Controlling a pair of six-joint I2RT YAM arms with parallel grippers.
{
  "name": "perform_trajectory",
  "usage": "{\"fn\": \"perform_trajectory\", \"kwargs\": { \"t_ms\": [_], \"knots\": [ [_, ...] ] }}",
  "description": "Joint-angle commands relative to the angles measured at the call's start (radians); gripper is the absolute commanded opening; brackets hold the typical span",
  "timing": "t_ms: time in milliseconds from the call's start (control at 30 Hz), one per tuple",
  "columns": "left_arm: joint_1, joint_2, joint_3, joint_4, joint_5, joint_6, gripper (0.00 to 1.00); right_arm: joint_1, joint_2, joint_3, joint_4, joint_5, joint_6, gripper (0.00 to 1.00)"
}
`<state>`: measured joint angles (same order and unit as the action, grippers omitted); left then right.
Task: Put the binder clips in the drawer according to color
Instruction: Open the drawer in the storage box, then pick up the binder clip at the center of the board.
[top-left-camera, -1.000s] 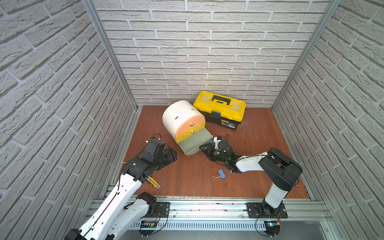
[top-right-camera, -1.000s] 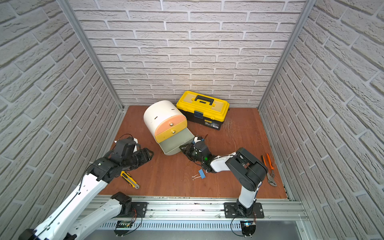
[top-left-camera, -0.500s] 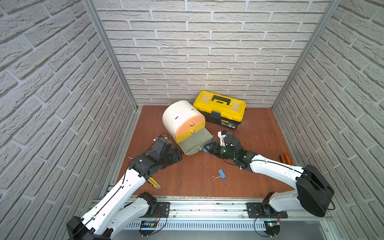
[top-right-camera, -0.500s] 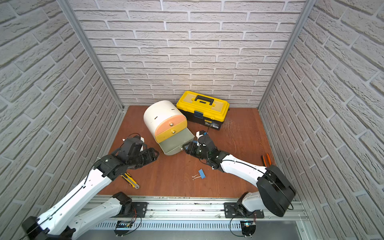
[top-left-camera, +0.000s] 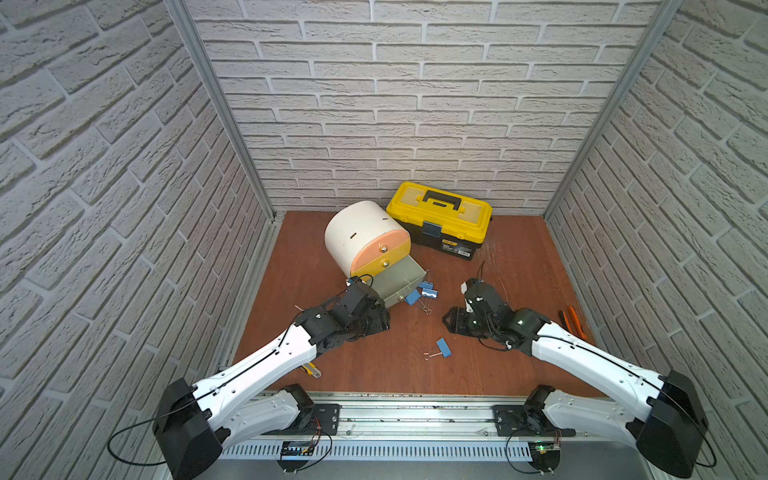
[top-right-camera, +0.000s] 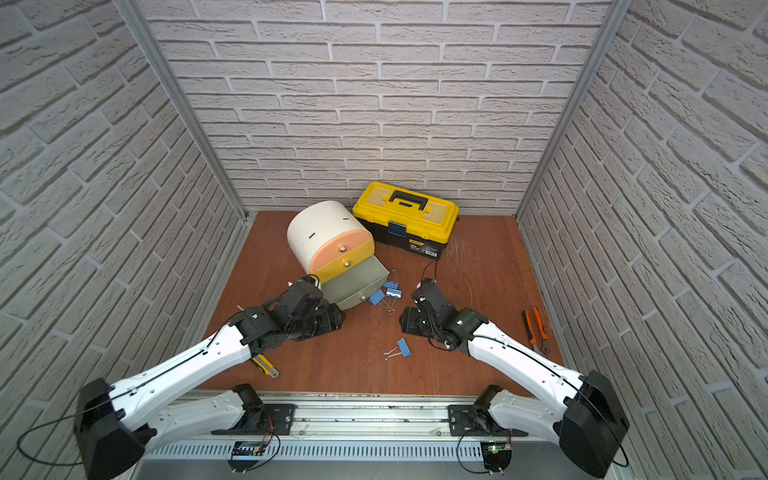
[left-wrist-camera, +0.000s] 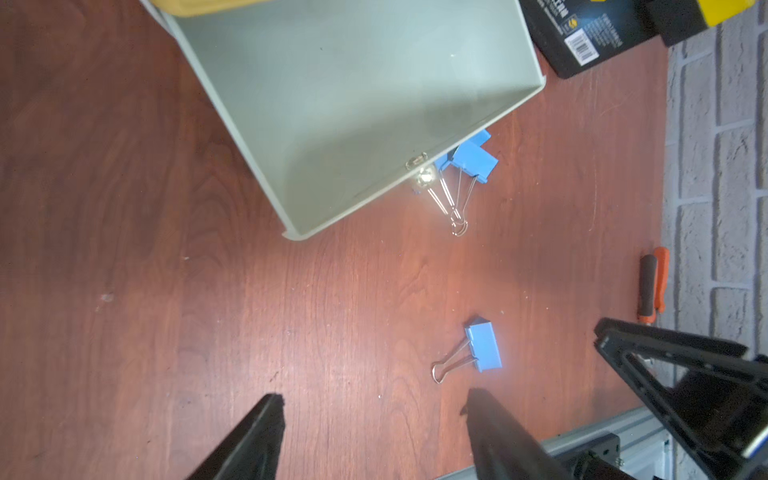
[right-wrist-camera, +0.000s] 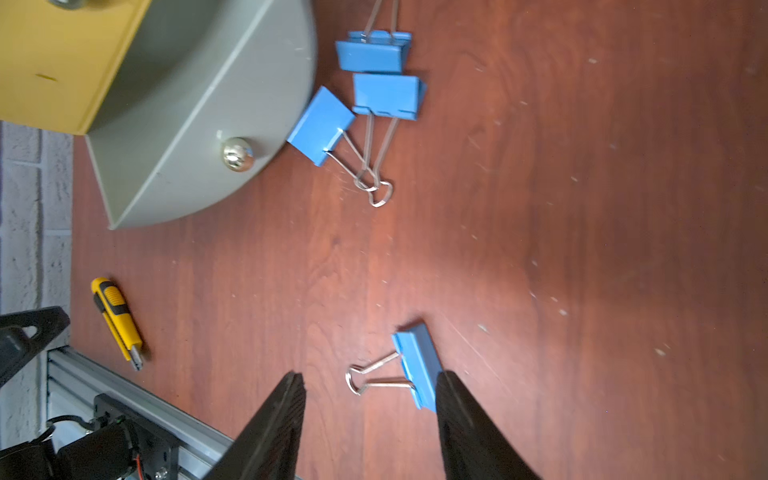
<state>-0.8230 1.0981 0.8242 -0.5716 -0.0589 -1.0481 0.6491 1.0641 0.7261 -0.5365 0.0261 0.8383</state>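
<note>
Right claw (right-wrist-camera: 370, 378), spread and empty, hovers over a lone blue clip (right-wrist-camera: 415, 370) well apart from the open grey drawer (right-wrist-camera: 187, 104), likely lining up a pick. Left claw (left-wrist-camera: 372, 399) is spread too. Three clips (right-wrist-camera: 386, 97) lie beside the drawer front.

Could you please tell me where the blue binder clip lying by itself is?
In both top views the lone blue folded-metal binder clip lies on the wooden tabletop, nearer the camera than the open grey drawer and the three blue clips beside it.

Lab test cell: faux-brick walls (top-left-camera: 415, 124), aluminium rail (top-left-camera: 415, 415)
</note>
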Motion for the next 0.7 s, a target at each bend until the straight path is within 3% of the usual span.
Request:
{"fn": "perform_trajectory", "kwargs": {
  "t_ms": [0, 367, 667],
  "knots": [
    [-0.045, 0.073, 0.034, 0.067, -0.018, 0.094, 0.75, -0.010, -0.115, -0.041, -0.107, 0.080, 0.038, 0.53],
    [-0.111, 0.322, 0.195, 0.069, 0.115, 0.485, 0.78, -0.019, -0.441, -0.066, -0.349, 0.126, 0.073, 0.60],
    [-0.201, 0.546, 0.391, -0.027, 0.157, 0.777, 0.79, -0.020, -0.527, 0.036, -0.501, 0.129, 0.059, 0.62]
  ]
}}
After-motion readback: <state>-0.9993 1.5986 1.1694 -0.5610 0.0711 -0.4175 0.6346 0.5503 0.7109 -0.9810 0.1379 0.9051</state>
